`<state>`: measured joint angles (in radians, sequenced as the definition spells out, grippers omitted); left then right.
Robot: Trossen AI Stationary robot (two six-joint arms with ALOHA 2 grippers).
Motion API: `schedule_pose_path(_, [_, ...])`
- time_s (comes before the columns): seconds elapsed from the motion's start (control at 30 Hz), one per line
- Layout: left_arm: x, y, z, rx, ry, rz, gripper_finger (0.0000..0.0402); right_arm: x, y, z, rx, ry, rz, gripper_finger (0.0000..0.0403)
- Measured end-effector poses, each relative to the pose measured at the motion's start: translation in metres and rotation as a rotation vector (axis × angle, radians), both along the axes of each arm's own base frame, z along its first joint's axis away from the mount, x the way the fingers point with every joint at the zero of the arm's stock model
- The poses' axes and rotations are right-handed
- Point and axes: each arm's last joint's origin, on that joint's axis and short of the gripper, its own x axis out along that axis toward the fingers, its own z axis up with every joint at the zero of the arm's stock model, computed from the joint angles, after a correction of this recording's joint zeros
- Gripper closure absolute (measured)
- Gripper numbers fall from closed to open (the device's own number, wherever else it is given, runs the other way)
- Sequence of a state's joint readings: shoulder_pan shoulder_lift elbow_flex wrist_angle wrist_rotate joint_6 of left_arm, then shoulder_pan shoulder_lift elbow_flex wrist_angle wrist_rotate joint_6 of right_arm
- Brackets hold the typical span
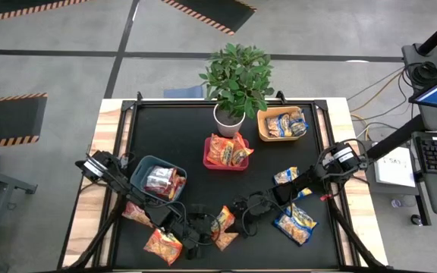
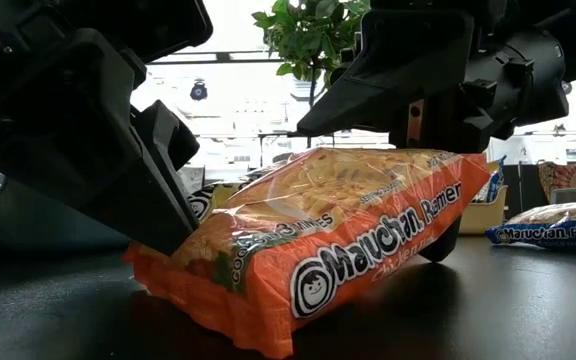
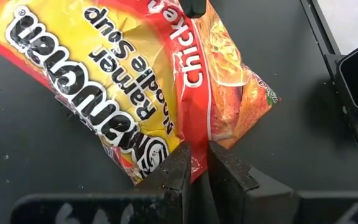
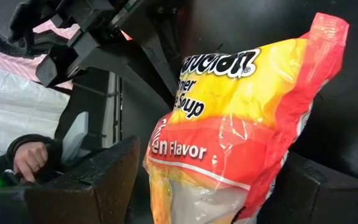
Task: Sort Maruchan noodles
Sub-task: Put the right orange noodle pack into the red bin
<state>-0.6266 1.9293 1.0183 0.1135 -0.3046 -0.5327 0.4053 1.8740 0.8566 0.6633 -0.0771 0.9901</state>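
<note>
Both grippers are on one orange Maruchan packet [image 1: 222, 220] near the table's near edge. It lies tilted in the low view [image 2: 348, 230], its left end low and its right end raised. My left gripper [image 3: 196, 163] is shut on its low end. My right gripper [image 4: 213, 186] has a finger on each side of the raised end. More orange packets [image 1: 163, 244] and blue-and-yellow packets [image 1: 294, 222] lie flat on the black table. My left gripper pinches the flat sealed edge [image 3: 197, 142] at one short end of the packet between its two fingers. It comes slanting down from the table's left side. That end [image 2: 198, 300] sits on or just above the table. My right gripper holds the packet's other end [image 2: 458, 175], with one finger [image 4: 104, 180] on each side and the bulging packet filling the gap between them. It reaches in from the table's right. This end is lifted clear, so the packet slopes down toward my left gripper.
A grey-blue bin [image 1: 136, 171] holds packets at the left. A red bin [image 1: 207, 155] holds orange ones and an orange bin [image 1: 262, 129] holds blue ones near a potted plant [image 1: 234, 76] at the far side. A person's hand [image 4: 30, 158] shows beyond the table.
</note>
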Motion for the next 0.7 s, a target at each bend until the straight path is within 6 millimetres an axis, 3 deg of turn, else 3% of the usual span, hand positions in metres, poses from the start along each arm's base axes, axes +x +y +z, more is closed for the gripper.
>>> schedule_pose_path(0.2, [0.0,0.0,0.004,0.018,-0.014,-0.022,0.0365,0.0,-0.001,0.0,-0.012,-0.005,-0.02,0.0138])
schedule_pose_path(0.33, [-0.003,0.003,0.018,0.049,-0.043,-0.028,0.0365,0.001,-0.002,0.0,-0.019,-0.009,-0.019,0.0181])
schedule_pose_path(0.5, [-0.005,0.006,0.022,0.091,-0.029,-0.037,0.0365,0.001,-0.003,0.0,-0.041,-0.022,-0.009,0.0239])
schedule_pose_path(0.7, [-0.015,0.013,0.039,0.16,-0.012,-0.058,0.0365,0.002,-0.006,0.008,-0.043,-0.046,-0.012,0.0266])
